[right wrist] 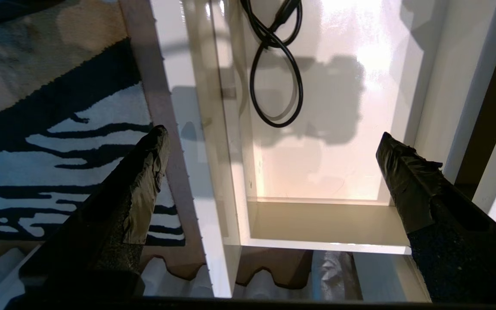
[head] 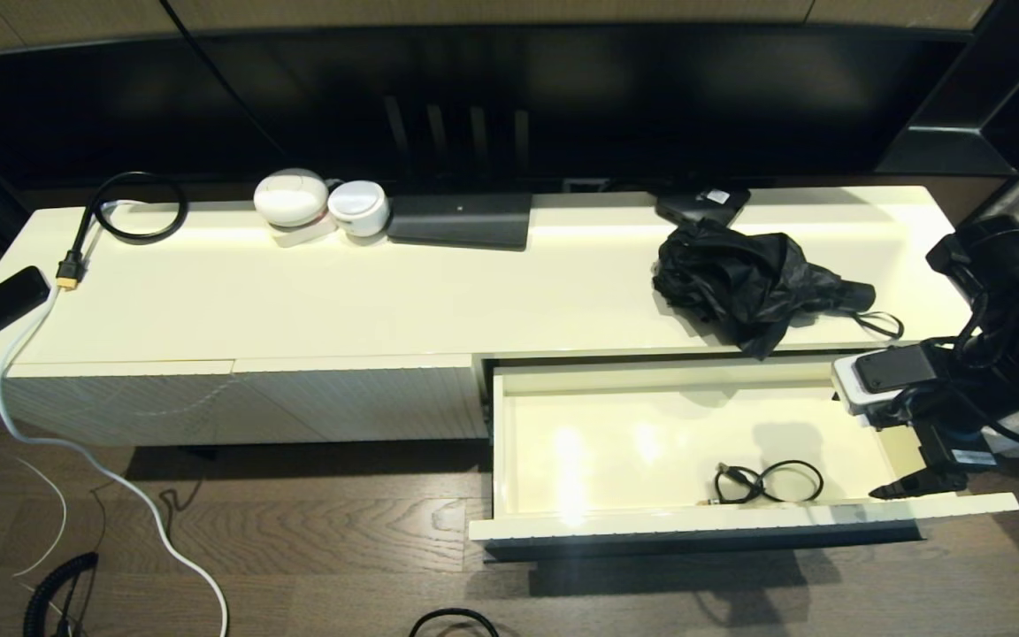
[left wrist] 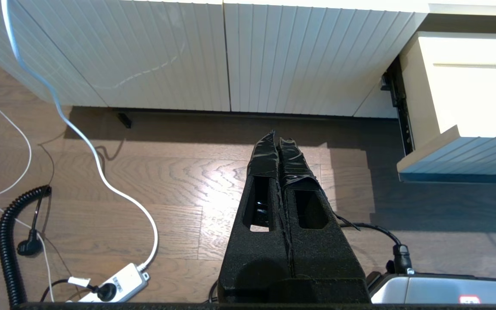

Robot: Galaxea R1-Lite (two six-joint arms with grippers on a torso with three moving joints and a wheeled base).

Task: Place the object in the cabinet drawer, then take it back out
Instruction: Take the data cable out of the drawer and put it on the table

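The cabinet drawer [head: 686,522] stands pulled out on the right side of a long cream TV cabinet [head: 386,301], its smooth interior lit and its ribbed front facing the floor side. Inside it, toward the front wall and right of the middle, lies a coiled black cable [head: 766,484], looped in a loose figure-eight; the right wrist view shows the same cable [right wrist: 274,64] resting flat on the drawer bottom.

The right gripper [head: 912,485] hangs over the right end of the drawer, close above its front edge. Its fingers [right wrist: 144,172] are spread wide apart and hold nothing; the cable lies well clear of them, further along the drawer.

The left gripper [left wrist: 279,142] is out of the head view; its own camera shows it low over the wooden floor [left wrist: 166,181] in front of the closed ribbed panels [left wrist: 230,56], fingers pressed together and empty.

On the cabinet top, just behind the open drawer, lies a crumpled black folding umbrella [head: 753,283]. Further left sit two white rounded devices [head: 319,205], a flat dark box [head: 461,221] and a looped black cable with a gold plug [head: 98,230].
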